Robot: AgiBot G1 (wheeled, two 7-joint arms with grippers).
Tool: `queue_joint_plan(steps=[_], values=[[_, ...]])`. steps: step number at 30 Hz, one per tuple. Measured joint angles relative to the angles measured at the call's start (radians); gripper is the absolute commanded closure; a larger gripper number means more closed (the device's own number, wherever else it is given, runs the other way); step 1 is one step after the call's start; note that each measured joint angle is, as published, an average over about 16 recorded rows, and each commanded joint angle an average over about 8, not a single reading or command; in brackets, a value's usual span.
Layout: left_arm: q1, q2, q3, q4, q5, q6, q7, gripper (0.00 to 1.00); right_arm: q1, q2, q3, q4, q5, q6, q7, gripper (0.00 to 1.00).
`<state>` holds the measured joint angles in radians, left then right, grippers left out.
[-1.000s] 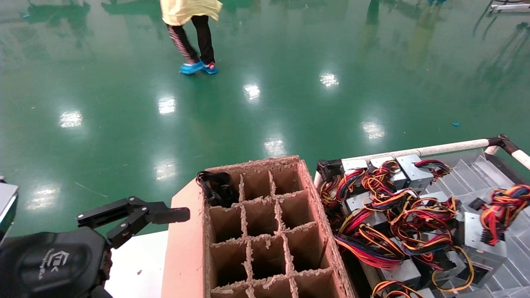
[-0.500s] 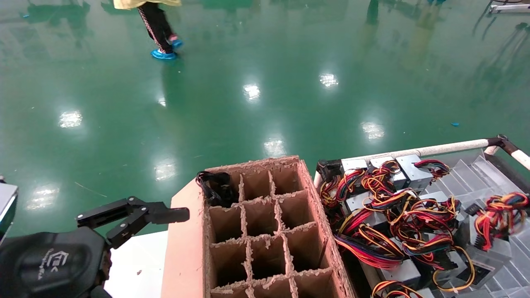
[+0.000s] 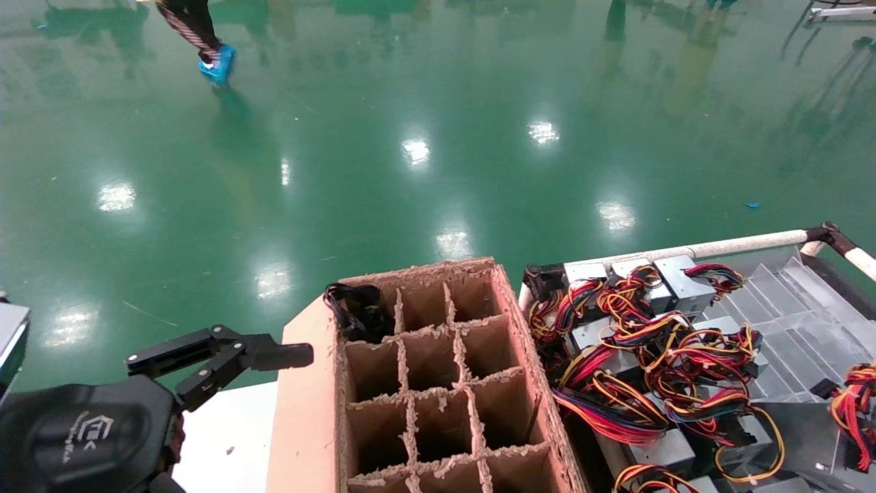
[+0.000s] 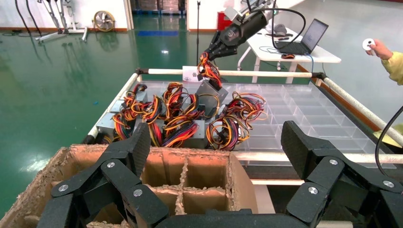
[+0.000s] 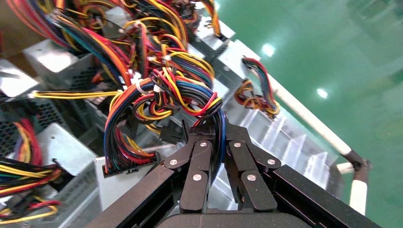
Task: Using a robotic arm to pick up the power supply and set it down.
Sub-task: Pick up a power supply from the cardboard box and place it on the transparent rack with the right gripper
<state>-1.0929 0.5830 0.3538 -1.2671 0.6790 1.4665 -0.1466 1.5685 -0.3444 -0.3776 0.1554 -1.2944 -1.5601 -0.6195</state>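
My right gripper (image 5: 216, 128) is shut on the wire bundle (image 5: 176, 95) of the power supply, whose grey box (image 5: 119, 183) hangs below the fingers. In the left wrist view the right gripper (image 4: 209, 53) holds that bundle above the cart, with the grey box (image 4: 208, 92) dangling under it, above the pile. In the head view the bundle (image 3: 854, 405) shows at the far right edge, with the grey box beside it. My left gripper (image 3: 219, 356) stands open and empty at the lower left, beside the cardboard box; its fingers (image 4: 135, 145) are spread wide.
A cardboard box with divider cells (image 3: 438, 383) stands in front of me, with a black cable (image 3: 356, 311) in its far left cell. On the right, a cart with a clear compartment tray (image 3: 801, 322) and white rail (image 3: 718, 245) holds several other power supplies (image 3: 643, 356). A person (image 3: 205, 41) walks far off.
The held power supply has swung right and nearer, from beside the pile to the head view's right edge. The person has walked left. My left arm has not moved.
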Motion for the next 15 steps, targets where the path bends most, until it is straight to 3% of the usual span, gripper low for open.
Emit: queue_joint_plan(steps=[15], values=[[0.0, 0.0, 0.0, 0.0, 0.0, 0.0, 0.0, 0.0, 0.047, -0.008, -0.014, -0.058, -0.021, 0.045, -0.015, 1.0]])
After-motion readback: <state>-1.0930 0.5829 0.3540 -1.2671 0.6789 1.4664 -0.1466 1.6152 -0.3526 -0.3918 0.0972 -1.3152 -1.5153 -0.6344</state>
